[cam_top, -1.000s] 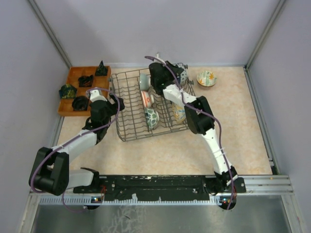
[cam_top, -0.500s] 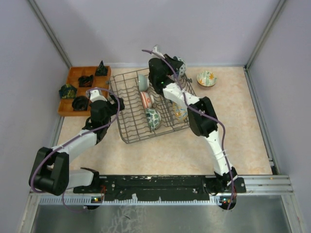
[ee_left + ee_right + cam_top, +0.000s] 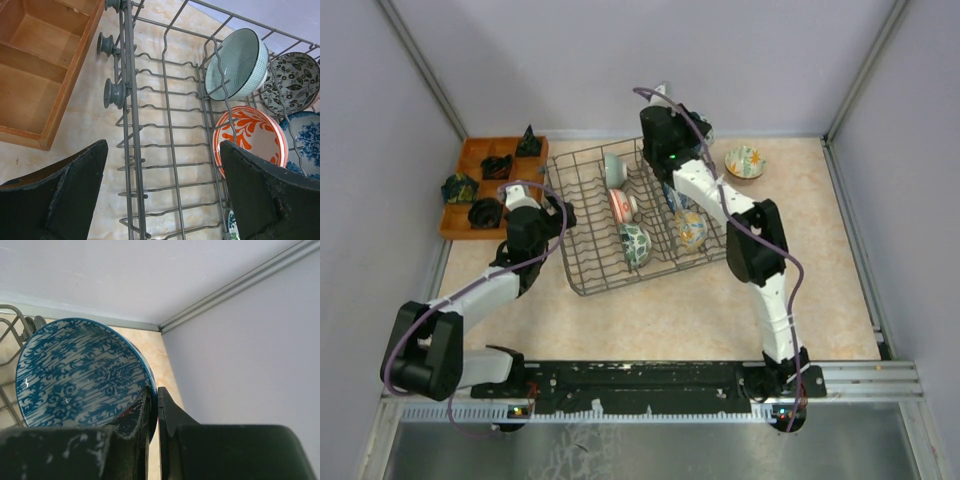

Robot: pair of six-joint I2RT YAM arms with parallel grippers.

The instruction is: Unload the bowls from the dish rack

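Beige table [image 3: 650, 320]; R jaws pinch blue-white bowl [image 3: 75, 375].

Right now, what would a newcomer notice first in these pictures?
The right tool pinching the rim of a blue-and-white bowl near the dish rack's far edge. Then the other bowls standing on edge in the rack, and the left tool open at its left side.

The beige table [image 3: 800, 260] carries the dish rack [image 3: 585, 225] mid-table, an orange tray [image 3: 475, 155] in its far-left corner, and a yellow floral bowl [image 3: 745, 161] near the far edge.
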